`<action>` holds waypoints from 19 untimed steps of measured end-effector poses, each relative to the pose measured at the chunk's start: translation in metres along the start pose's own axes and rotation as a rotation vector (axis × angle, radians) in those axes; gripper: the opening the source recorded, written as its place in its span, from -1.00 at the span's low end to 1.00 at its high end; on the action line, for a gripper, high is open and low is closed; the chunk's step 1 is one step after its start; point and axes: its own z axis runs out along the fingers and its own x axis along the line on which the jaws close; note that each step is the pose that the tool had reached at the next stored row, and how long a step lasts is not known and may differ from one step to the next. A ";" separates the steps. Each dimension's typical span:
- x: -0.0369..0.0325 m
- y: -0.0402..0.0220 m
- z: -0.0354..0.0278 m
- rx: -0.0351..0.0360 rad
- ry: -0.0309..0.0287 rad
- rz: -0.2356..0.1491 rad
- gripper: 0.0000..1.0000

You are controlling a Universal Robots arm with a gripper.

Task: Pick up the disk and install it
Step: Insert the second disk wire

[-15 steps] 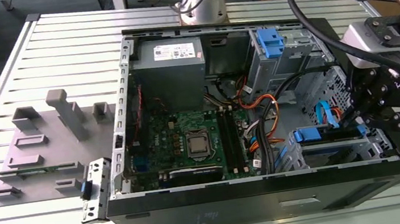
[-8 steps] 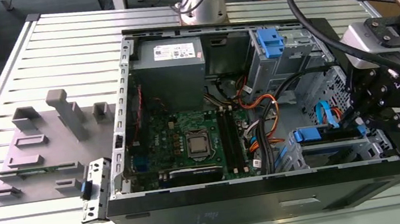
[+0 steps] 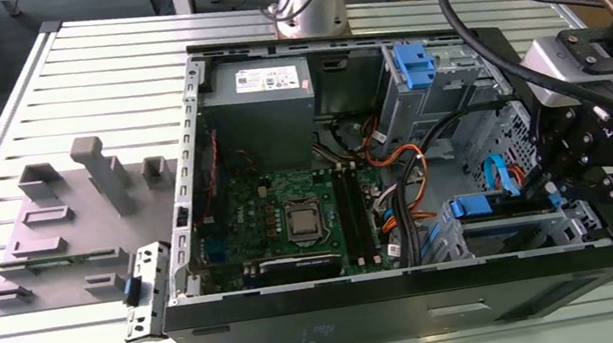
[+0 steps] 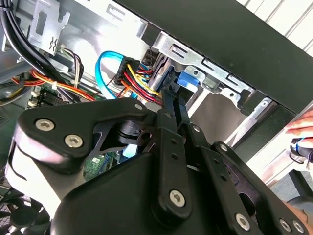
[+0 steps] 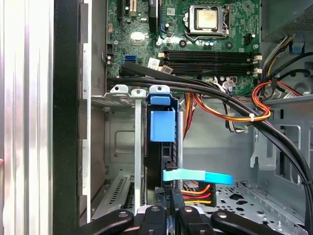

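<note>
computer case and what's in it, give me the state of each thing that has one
computer case: side panel off, interior exposed
disk: standing on edge in its metal bay, blue tab showing
CPU socket: no cooler, chip bare
hand: at the disk's edge
memory slots: empty

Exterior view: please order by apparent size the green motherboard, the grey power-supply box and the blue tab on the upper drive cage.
1. Green motherboard
2. Grey power-supply box, though it looks farther from the camera
3. Blue tab
</note>
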 end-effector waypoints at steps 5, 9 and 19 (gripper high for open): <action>0.0000 0.0000 0.0000 -0.0003 -0.0192 0.000 -0.67; -0.0001 0.0000 0.0000 -0.0003 -0.0220 0.000 -0.67; 0.0011 0.0000 0.0000 -0.0003 -0.0220 0.000 -0.67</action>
